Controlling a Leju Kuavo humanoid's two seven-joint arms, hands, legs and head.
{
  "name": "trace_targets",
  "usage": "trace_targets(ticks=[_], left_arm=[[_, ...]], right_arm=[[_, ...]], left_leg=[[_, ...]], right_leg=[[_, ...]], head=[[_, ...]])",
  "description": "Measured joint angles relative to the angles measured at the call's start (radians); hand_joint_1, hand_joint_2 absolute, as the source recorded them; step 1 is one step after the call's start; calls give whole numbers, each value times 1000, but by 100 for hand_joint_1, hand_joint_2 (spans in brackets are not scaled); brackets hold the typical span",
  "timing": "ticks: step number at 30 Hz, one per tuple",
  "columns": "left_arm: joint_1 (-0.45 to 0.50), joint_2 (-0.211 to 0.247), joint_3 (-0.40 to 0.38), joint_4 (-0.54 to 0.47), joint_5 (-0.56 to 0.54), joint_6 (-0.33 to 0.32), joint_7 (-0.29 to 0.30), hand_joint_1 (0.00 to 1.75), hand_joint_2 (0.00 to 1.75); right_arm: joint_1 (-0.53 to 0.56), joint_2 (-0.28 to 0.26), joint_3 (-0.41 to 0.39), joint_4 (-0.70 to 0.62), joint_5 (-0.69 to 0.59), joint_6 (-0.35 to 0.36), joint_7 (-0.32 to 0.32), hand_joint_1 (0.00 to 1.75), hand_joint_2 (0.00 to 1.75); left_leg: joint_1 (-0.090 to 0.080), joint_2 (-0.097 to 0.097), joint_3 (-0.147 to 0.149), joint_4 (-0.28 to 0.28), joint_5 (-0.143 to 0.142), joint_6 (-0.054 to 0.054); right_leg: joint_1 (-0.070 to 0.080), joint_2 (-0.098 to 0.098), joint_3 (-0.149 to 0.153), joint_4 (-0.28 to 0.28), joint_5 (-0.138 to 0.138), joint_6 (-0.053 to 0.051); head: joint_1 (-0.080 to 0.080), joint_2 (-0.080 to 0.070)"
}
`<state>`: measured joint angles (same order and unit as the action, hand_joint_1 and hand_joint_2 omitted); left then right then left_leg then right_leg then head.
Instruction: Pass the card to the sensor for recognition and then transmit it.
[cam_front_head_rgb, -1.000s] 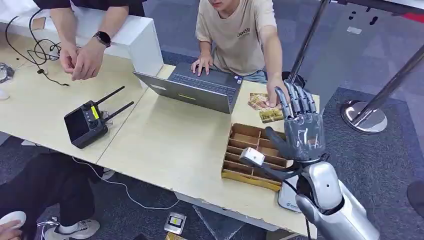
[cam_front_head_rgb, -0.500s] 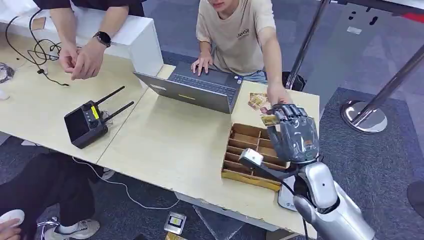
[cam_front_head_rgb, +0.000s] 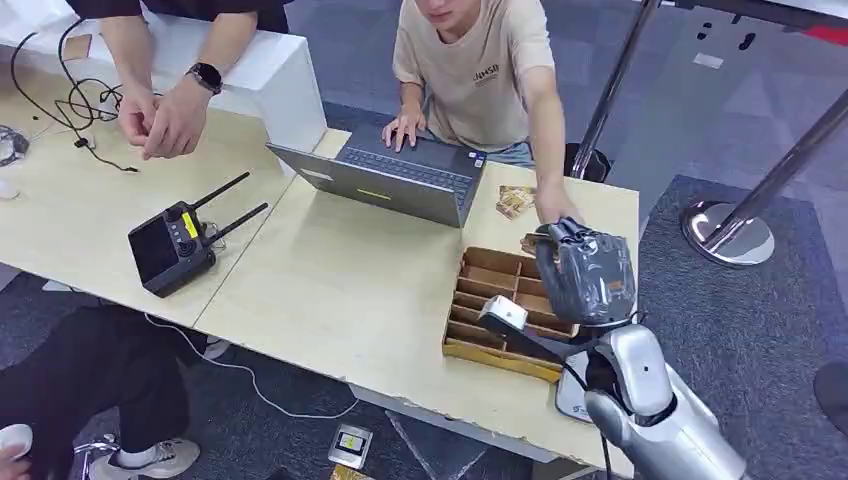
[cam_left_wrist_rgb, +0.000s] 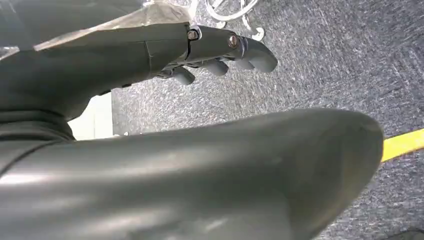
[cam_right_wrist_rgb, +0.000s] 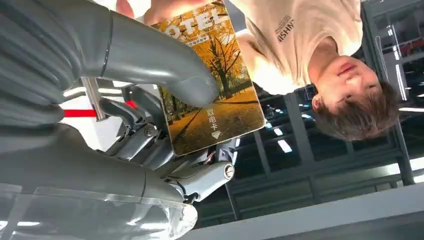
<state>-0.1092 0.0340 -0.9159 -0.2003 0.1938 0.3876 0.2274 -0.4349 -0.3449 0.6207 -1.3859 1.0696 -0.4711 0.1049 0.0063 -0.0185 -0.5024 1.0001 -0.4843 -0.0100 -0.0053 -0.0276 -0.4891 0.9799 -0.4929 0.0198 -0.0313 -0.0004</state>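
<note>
An office: laptop (cam_front_head_rgb: 400, 180) on desks (cam_front_head_rgb: 330, 290), grey carpet (cam_front_head_rgb: 730, 330).

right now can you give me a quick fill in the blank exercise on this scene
1. The right robot hand grips a card printed with yellow autumn ____.
2. The brown compartmented cardboard tray sits on the pale wooden ____.
3. The person in the beige T-shirt rests one hand on the grey ____.
4. The black handheld controller has two ____.

Missing words: trees; table; laptop; antennas
</note>
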Motion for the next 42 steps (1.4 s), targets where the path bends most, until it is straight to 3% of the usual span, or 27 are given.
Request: trace_targets(ticks=[7, 11, 17, 24, 31, 42], left_arm=[[0, 0, 0, 0, -2, 2, 0, 0, 0], [1, 1, 0, 0, 6, 8, -5, 0, 0], [3, 4, 0, 1, 16, 11, -6, 0, 0], [7, 7, 0, 1, 26, 15, -7, 0, 0], [6, 7, 0, 1, 28, 15, -21, 0, 0], [3, 7, 0, 1, 25, 19, -22, 0, 0]], right_arm=[[6, 1, -7, -4, -114, -20, -11, 175, 175], [36, -11, -33, -46, -295, 13, -37, 175, 175], [132, -94, -132, -199, -551, 147, -48, 175, 175], [250, -226, -299, -364, -721, 288, -35, 175, 175], [325, -321, -404, -424, -761, 416, -12, 175, 175], [404, -371, -416, -386, -787, 470, -6, 175, 175]], left_leg=[[0, 0, 0, 0, 0, 0], [0, 0, 0, 0, 0, 0], [-1, 0, 0, 1, 0, 0], [-1, 0, 0, 1, -1, 1], [-1, 0, 0, 1, -1, 1], [-1, 0, -1, 1, -1, 1]], right_leg=[[0, 0, 0, 0, 0, 0], [0, 0, 0, 0, 0, 0], [0, 0, 0, -1, 0, 0], [-1, 0, -1, -1, 0, 0], [0, 0, 0, -1, 0, 0], [0, 0, -1, -1, 0, 0]], head=[[0, 0], [0, 0], [0, 0], [0, 0], [0, 0], [0, 0]])
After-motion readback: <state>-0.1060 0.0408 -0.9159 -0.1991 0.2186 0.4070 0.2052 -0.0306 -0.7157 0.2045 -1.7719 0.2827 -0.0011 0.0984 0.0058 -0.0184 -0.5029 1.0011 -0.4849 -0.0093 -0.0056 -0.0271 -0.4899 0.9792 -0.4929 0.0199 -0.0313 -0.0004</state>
